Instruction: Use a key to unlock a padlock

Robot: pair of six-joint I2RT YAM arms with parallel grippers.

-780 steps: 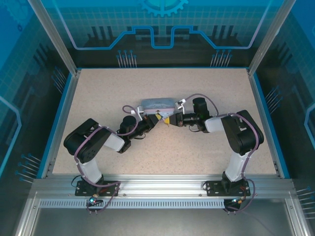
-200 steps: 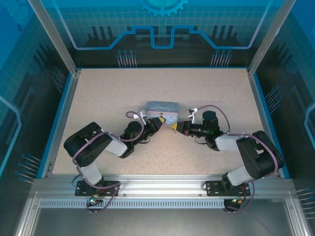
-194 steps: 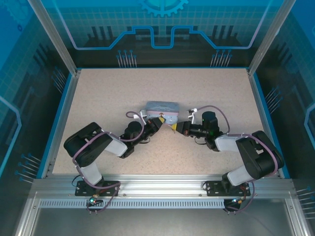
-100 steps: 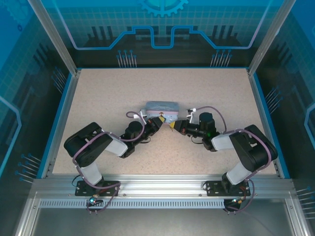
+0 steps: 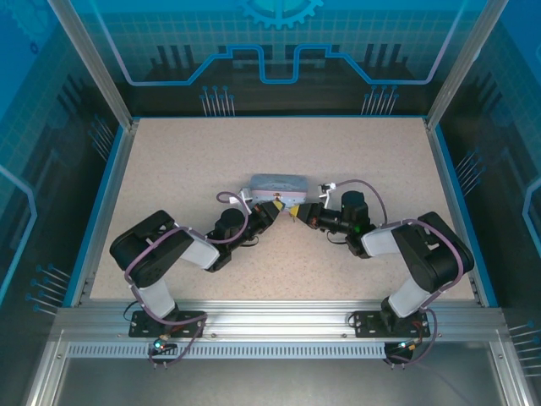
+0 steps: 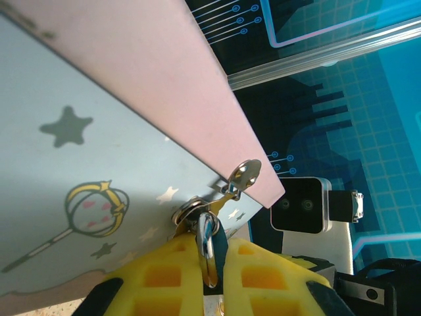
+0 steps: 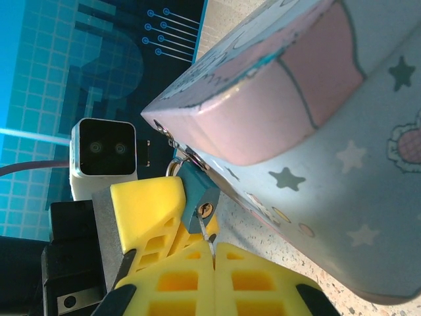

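While right gripper (image 7: pixel 214 255) pinches key (image 7: pixel 210 234), padlock (image 7: pixel 197 194) just ahead — (on tin (image 7: pixel 316 131))

I see a speckled beige worktop (image 5: pixel 186 161) with a blue rim. One pale-blue tin (image 5: pixel 275 182) lies on it, near the middle of the top frame.

The right gripper (image 5: pixel 293 212) is closer to the tin's (image 5: pixel 275 182) front than a second ago. The right arm's (image 5: pixel 431 254) elbow is at the worktop's (image 5: pixel 169 161) right edge. Since the first picture, the tin sits slightly farther right and nearer.
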